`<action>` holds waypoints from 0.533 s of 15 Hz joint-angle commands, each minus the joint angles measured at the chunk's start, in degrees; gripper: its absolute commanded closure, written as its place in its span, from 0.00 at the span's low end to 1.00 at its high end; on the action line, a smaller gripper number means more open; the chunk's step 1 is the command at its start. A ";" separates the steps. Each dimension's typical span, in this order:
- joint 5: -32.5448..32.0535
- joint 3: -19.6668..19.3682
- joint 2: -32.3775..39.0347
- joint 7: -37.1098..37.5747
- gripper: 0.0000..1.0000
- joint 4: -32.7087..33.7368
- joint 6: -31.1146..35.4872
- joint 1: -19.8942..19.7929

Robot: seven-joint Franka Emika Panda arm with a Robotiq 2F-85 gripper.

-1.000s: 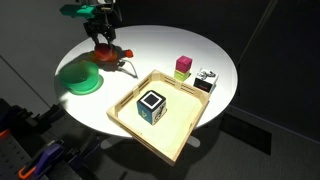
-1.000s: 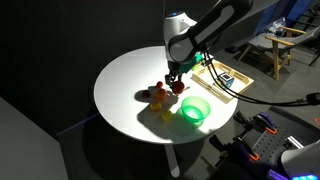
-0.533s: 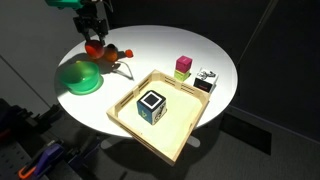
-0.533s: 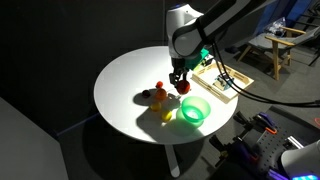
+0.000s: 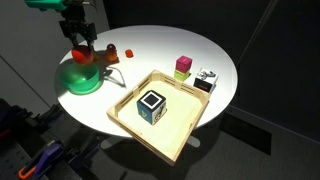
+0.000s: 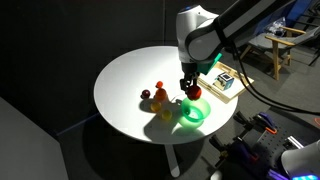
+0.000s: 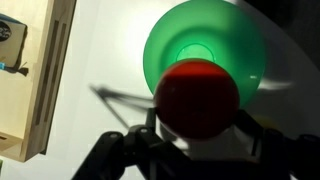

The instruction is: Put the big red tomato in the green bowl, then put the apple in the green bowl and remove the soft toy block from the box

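Observation:
My gripper (image 5: pixel 80 48) is shut on the big red tomato (image 5: pixel 82 56) and holds it just above the green bowl (image 5: pixel 78 82). In the wrist view the tomato (image 7: pixel 197 95) sits between the fingers (image 7: pixel 197 118), over the near rim of the bowl (image 7: pixel 160 45). The other exterior view also shows the gripper (image 6: pixel 189 84), tomato (image 6: pixel 191 91) and bowl (image 6: pixel 196 112). The small yellow-orange apple (image 6: pixel 163 100) lies on the table beside the bowl, also visible in an exterior view (image 5: pixel 109 57). The soft toy block (image 5: pixel 151 103) stands in the wooden box (image 5: pixel 175 135).
Small red pieces (image 6: pixel 158 88) (image 5: pixel 128 52) lie near the apple. A pink-and-green block (image 5: pixel 183 66) and a black-and-white block (image 5: pixel 205 78) stand behind the box. The round white table (image 5: pixel 160 45) drops off beyond the bowl. The box edge (image 7: pixel 35 90) shows in the wrist view.
My gripper has lifted the tomato away from the small fruits and carried it over the green bowl. The apple and small red pieces stay on the table.

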 commanded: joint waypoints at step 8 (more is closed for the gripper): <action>0.29 0.78 -1.33 -0.33 0.47 -10.98 9.54 -0.79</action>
